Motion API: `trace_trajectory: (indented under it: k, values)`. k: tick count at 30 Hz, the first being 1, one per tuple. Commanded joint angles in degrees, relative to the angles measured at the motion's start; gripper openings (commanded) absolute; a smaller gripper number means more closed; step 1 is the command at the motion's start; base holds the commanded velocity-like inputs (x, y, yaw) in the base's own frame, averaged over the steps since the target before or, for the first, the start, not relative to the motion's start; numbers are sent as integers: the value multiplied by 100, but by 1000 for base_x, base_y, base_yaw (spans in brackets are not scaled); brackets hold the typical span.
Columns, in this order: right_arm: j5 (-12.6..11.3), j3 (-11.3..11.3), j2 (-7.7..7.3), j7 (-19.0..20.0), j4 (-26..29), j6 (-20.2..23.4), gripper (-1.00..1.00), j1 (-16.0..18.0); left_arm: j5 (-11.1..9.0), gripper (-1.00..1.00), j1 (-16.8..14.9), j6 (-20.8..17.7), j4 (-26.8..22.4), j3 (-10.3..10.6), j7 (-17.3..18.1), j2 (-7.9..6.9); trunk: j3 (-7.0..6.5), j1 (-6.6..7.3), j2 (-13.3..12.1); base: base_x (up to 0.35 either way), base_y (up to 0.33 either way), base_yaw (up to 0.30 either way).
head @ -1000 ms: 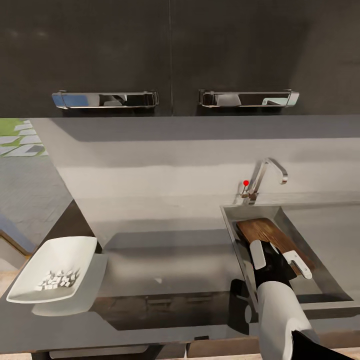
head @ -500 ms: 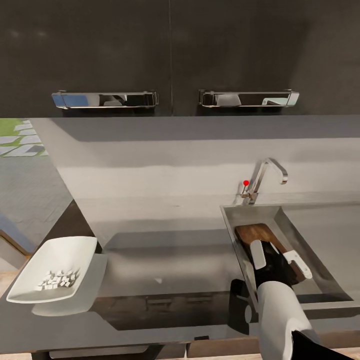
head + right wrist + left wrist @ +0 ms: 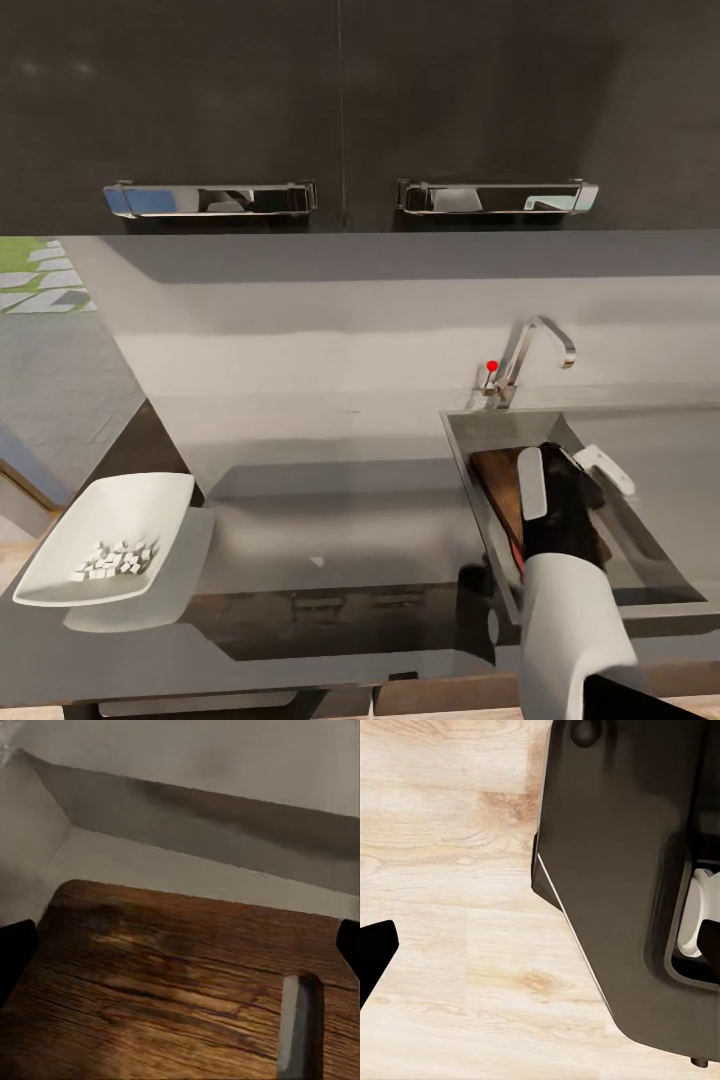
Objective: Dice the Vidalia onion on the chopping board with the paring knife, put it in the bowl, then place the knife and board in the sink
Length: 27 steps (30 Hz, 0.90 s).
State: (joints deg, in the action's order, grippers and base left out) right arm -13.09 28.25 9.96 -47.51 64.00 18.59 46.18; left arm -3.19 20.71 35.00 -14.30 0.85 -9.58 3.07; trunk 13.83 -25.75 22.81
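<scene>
**Board in sink, right claw spread above it**

The chopping board [image 3: 497, 483] lies inside the sink [image 3: 470, 470], along the basin's left wall; the right arm covers much of it. In the right wrist view the board [image 3: 165, 975] shows dark brown grain and a slot-shaped cutout near one end, with the grey basin wall behind it. A thin red streak is visible beside the board near the arm in the head view; whether this is the paring knife cannot be told.

The right claw [image 3: 572, 478] is over the board, its two fingers [image 3: 531, 483] spread wide apart and holding nothing.

On the desk [image 3: 330, 520], well to the left of the sink, stands the bowl [image 3: 70, 545] containing the diced onion [image 3: 115, 560] as small white cubes. The tap [image 3: 530, 355] with its red knob rises behind the basin.

The left wrist view shows wooden floor [image 3: 442, 892] and a dark robot part; the left claw's state cannot be told.
</scene>
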Motion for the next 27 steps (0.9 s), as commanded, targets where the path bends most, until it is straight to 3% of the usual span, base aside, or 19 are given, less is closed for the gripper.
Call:
trace_trajectory:
  k: [1,2,6,8,11,16,20,23,27]
  values:
    - [-11,0,4,268,130,369,100,5,-33,100,3,7,-11,11,-2,1,10,-4,11,0,0,0]
    - [-11,-1,4,426,172,512,100,5,-33,100,3,7,-11,11,-2,1,10,-4,11,0,0,0]
    - [39,-7,4,1782,316,1241,100,5,-33,100,3,7,-11,11,-1,1,10,-4,11,-2,0,0]
    - [228,-23,4,2212,342,1385,100,5,-33,100,3,7,-6,11,0,1,10,-4,11,-84,0,0]
    - [798,-42,4,2916,365,1468,100,5,-33,100,3,7,11,11,0,1,10,-4,11,-225,0,0]
    - [1551,-47,4,4180,531,1498,100,0,-33,100,3,7,22,11,0,1,10,-4,11,-287,0,0]
    - [2248,-48,4,5185,892,1499,100,-180,-33,100,3,7,24,11,-1,1,10,-4,11,-323,0,0]
    - [2372,-48,4,5556,1065,1499,100,-274,-33,100,3,7,24,11,0,1,10,-4,11,-334,0,0]
    - [2407,-48,4,5723,1125,1499,100,-333,-33,100,3,7,24,11,-1,1,10,-4,11,-336,0,0]
